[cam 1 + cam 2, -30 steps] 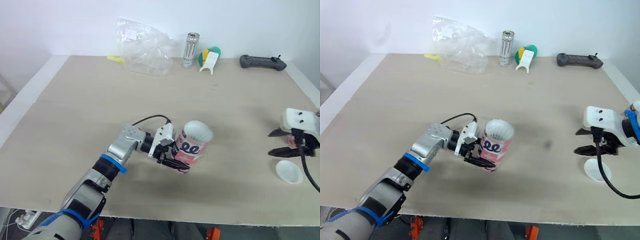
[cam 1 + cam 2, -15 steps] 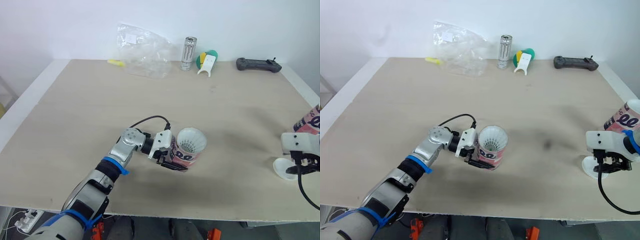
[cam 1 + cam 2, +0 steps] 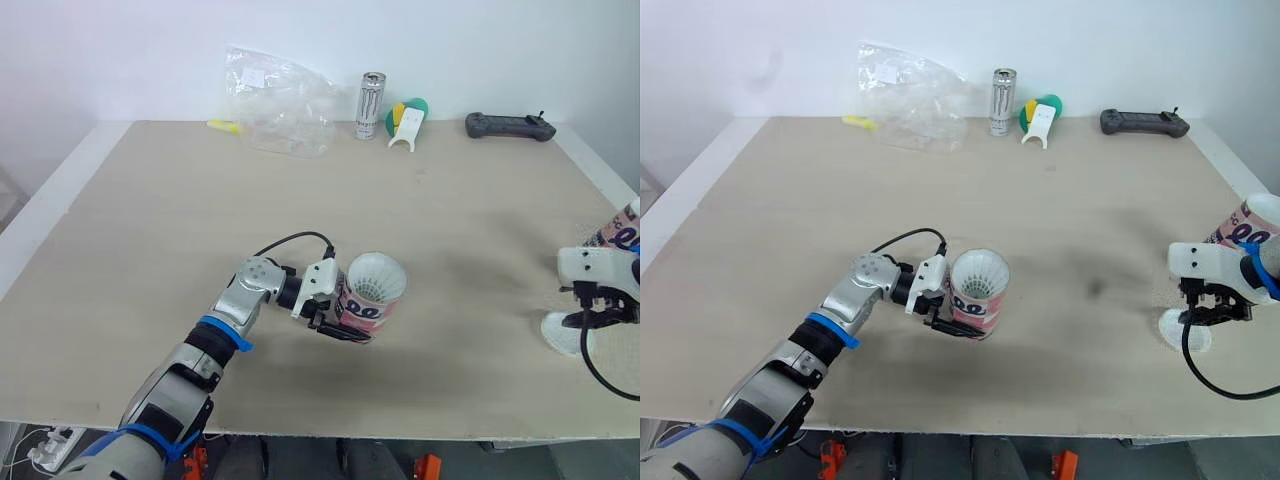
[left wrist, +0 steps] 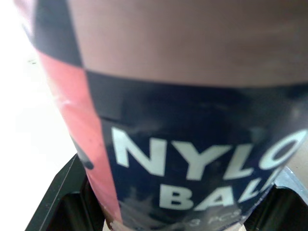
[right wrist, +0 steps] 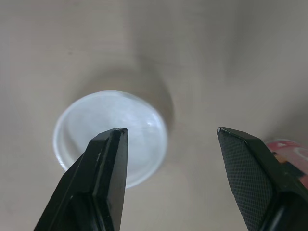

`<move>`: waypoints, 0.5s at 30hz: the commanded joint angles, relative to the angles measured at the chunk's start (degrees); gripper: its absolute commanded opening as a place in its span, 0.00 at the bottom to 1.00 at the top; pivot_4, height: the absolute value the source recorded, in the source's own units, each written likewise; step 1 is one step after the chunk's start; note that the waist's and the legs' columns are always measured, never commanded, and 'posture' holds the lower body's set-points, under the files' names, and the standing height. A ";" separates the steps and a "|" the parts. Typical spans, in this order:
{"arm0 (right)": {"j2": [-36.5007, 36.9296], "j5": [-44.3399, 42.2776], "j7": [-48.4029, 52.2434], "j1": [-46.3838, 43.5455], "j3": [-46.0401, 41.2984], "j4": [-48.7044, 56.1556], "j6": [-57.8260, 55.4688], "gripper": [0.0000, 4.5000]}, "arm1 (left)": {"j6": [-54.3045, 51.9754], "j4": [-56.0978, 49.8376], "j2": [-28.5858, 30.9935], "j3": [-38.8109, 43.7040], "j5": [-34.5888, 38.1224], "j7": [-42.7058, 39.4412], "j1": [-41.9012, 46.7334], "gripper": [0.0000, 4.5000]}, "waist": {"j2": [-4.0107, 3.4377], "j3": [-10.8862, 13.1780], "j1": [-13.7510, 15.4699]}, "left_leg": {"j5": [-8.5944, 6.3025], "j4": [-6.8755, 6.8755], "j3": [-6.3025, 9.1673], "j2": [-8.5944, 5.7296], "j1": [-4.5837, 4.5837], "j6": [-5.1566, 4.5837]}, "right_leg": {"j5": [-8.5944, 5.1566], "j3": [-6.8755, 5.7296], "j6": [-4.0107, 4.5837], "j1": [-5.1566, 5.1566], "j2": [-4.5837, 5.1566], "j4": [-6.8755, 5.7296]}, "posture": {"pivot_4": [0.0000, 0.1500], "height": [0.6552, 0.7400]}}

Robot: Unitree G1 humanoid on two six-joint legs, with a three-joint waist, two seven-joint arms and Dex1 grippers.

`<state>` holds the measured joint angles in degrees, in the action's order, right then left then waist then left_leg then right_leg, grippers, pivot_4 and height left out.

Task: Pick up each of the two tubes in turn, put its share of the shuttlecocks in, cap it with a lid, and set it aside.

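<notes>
My left gripper is clamped on the pink-and-navy cardboard tube. The tube is tilted, with white shuttlecocks nested in its open mouth, at about 6 o'clock on the beige table. My right gripper is spread wide and empty over the round white plastic lid, at 4 o'clock. The second pink tube stands just beyond, at 3 o'clock. A clear plastic bag and a silver can sit near 12 o'clock.

Robot test lab, by the look: plain beige desk against a bare white wall; black handheld controller, drink can and crumpled plastic bag along the far edge.
</notes>
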<state>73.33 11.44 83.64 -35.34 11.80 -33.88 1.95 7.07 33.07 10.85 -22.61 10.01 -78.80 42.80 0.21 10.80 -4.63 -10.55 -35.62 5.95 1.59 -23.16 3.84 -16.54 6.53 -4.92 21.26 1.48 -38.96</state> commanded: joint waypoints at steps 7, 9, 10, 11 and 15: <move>-5.46 4.81 -1.36 -6.20 3.39 -7.78 2.04 0.72 | -2.77 0.94 3.10 -0.93 -3.31 -0.39 -1.77 0.71 | 0.04 0.02 -0.78 | 0.02 0.03 -0.01 0.02 0.11 -0.02 | 0.03 0.03 0.02 -0.02 -0.02 -0.01 | 1.00 1.00; -6.34 5.58 -1.36 -7.55 4.00 -9.62 2.59 0.72 | -3.09 0.23 3.32 -0.94 -3.22 -0.46 -2.09 0.71 | 0.06 0.03 -0.86 | 0.02 0.03 -0.01 0.03 0.12 -0.02 | 0.03 0.02 0.03 -0.03 -0.04 -0.01 | 1.00 1.00; -6.60 5.68 -0.73 -7.95 4.24 -10.28 2.68 0.72 | -3.19 -0.08 3.43 -0.95 -3.20 -0.48 -2.25 0.71 | 0.08 0.04 -0.91 | 0.02 0.04 -0.01 0.03 0.12 -0.02 | 0.03 0.02 0.03 -0.03 -0.04 -0.01 | 1.00 1.00; -6.77 5.83 -0.11 -8.26 4.51 -10.87 3.00 0.72 | -3.33 -0.33 3.54 -0.93 -3.18 -0.53 -2.39 0.71 | 0.10 0.05 -0.95 | 0.02 0.04 -0.01 0.03 0.12 -0.02 | 0.03 0.03 0.03 -0.03 -0.04 -0.01 | 1.00 1.00; -6.99 6.00 1.65 -8.69 4.51 -11.88 3.36 0.60 | -3.85 -0.87 4.06 -0.65 -3.20 -0.60 -2.52 0.71 | 0.14 0.06 -0.96 | 0.02 0.07 0.00 0.04 0.11 -0.02 | 0.02 0.03 0.04 -0.03 -0.05 -0.01 | 1.00 1.00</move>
<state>66.23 17.07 84.42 -43.75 15.93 -45.01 4.95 4.80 30.36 12.18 -22.12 10.03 -78.89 41.99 0.35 10.86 -5.59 -10.54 -35.55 5.95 1.63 -23.05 3.82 -16.52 6.56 -4.89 21.23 1.43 -38.97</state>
